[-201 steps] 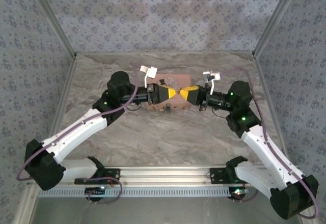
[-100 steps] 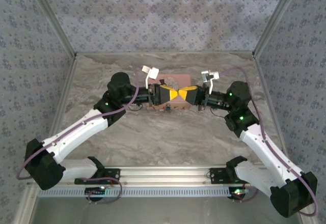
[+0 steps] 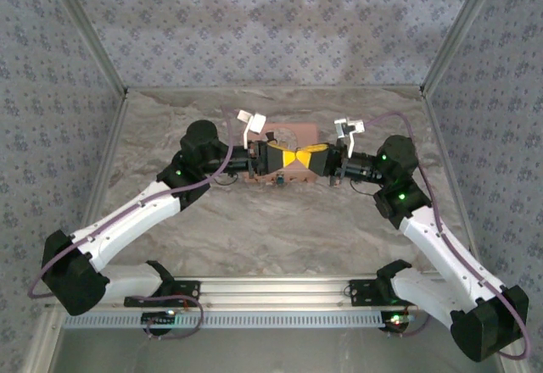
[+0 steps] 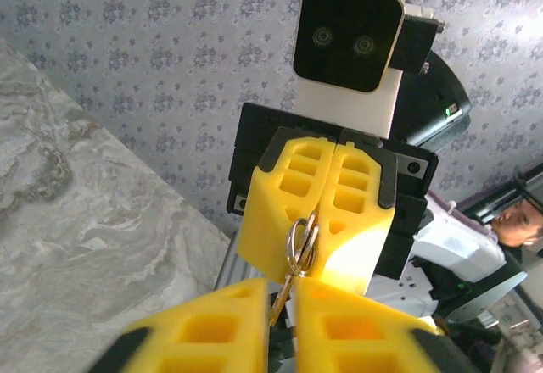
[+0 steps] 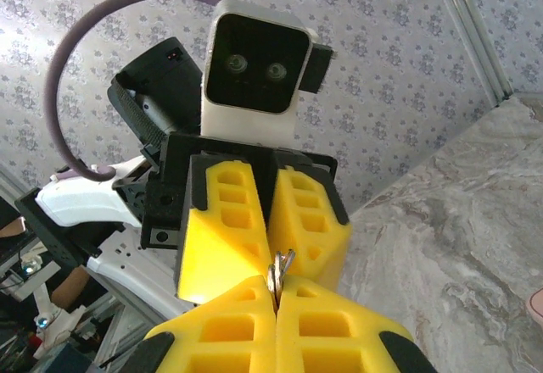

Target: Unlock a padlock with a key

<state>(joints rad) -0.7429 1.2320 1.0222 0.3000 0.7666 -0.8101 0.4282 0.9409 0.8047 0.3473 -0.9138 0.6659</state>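
Floral-print walls w/ alu posts — marbled tabletop, prob. vinyl.

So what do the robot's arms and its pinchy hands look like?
Both the left arm and right arm have white links with chunky black joints. A purple cable runs along each. The left gripper and right gripper have blocky yellow fingers with square pockets, black bodies, and a white camera box with a black face.
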